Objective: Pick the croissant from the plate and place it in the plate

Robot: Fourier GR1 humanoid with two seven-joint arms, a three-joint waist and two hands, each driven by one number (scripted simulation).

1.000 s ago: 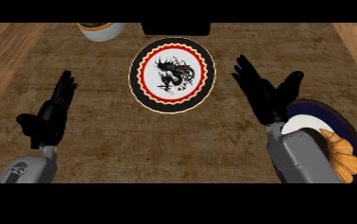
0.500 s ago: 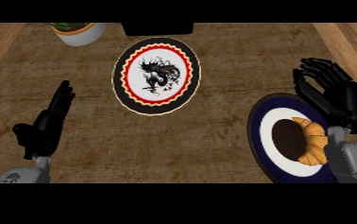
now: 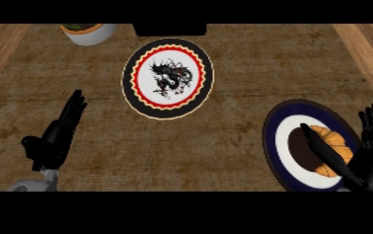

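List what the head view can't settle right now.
- Right hand: cut off by the right and lower edges; whether it grips the croissant is unclear.
- Croissant: partly hidden under that hand.
- Blue-rimmed plate: lower rim cut by the band.
- White pot: cropped at the top.
- Left hand rests open.

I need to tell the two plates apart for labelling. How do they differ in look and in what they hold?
The patterned plate has a black rim, a red wavy ring and a dark figure on a white centre; the blue plate has a dark blue rim, a white ring and a brown centre. The patterned plate carries nothing, while the blue plate holds the croissant, with the right hand over it. Both are round and lie flat on the counter.
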